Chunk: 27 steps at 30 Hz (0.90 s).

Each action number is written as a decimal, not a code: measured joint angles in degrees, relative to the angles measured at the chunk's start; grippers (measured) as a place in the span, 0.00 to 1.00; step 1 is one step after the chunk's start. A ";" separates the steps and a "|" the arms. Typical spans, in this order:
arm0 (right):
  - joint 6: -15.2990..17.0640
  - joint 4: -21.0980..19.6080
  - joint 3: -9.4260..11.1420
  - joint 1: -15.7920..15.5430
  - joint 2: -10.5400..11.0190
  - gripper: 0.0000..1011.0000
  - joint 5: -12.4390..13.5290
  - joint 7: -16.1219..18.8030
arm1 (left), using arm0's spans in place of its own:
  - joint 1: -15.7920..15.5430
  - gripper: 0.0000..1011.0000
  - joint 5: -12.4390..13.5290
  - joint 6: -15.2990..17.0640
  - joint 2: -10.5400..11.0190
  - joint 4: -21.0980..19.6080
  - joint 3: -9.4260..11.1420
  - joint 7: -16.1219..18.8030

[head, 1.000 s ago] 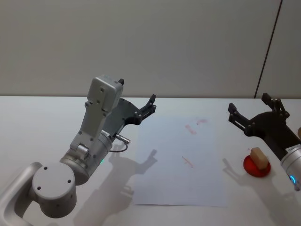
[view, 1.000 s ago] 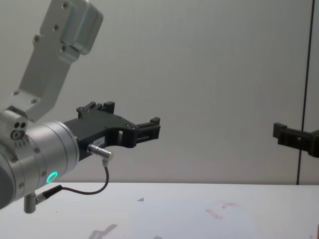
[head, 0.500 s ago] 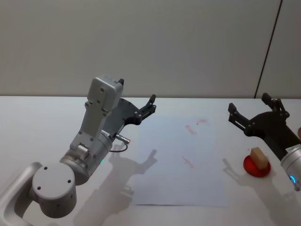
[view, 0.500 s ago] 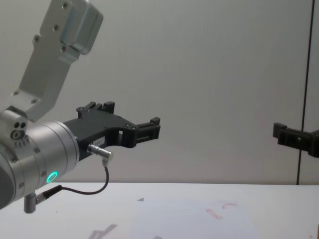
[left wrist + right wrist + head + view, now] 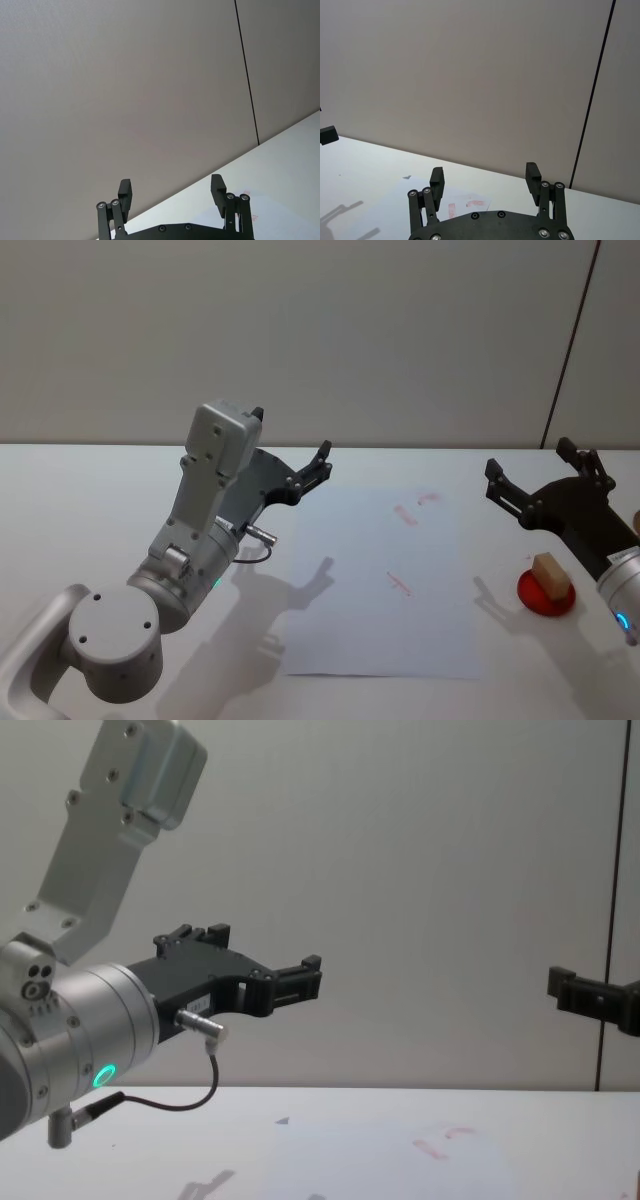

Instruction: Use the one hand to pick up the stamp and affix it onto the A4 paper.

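Note:
The stamp [image 5: 551, 572], a small tan wooden block, stands on a round red pad [image 5: 545, 599] at the table's right. The A4 paper [image 5: 375, 585] lies flat mid-table with faint red marks; it also shows low in the chest view [image 5: 400, 1155] and past the fingers in the right wrist view [image 5: 465, 204]. My right gripper [image 5: 530, 462] hovers open and empty above and just behind the stamp, jaws wide [image 5: 485, 176]. My left gripper [image 5: 290, 440] hangs open and empty in the air by the paper's far left corner [image 5: 171, 192] [image 5: 260, 956].
A plain grey wall runs behind the white table [image 5: 90, 500]. The left arm's silver link and elbow [image 5: 215, 480] stand tall over the table's left half. Bare table lies in front of the paper and left of it.

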 joint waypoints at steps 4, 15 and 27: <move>0.00 0.00 0.00 0.00 0.00 0.99 0.00 0.00 | 0.00 0.99 0.00 0.00 0.00 0.00 0.00 0.00; 0.00 0.00 0.00 0.00 0.00 0.99 0.00 0.00 | 0.00 0.99 0.00 0.00 0.00 0.00 0.00 0.00; 0.52 -0.04 -0.03 0.02 -0.04 0.99 -0.24 0.11 | 0.00 0.99 0.00 0.00 0.00 0.00 0.00 0.00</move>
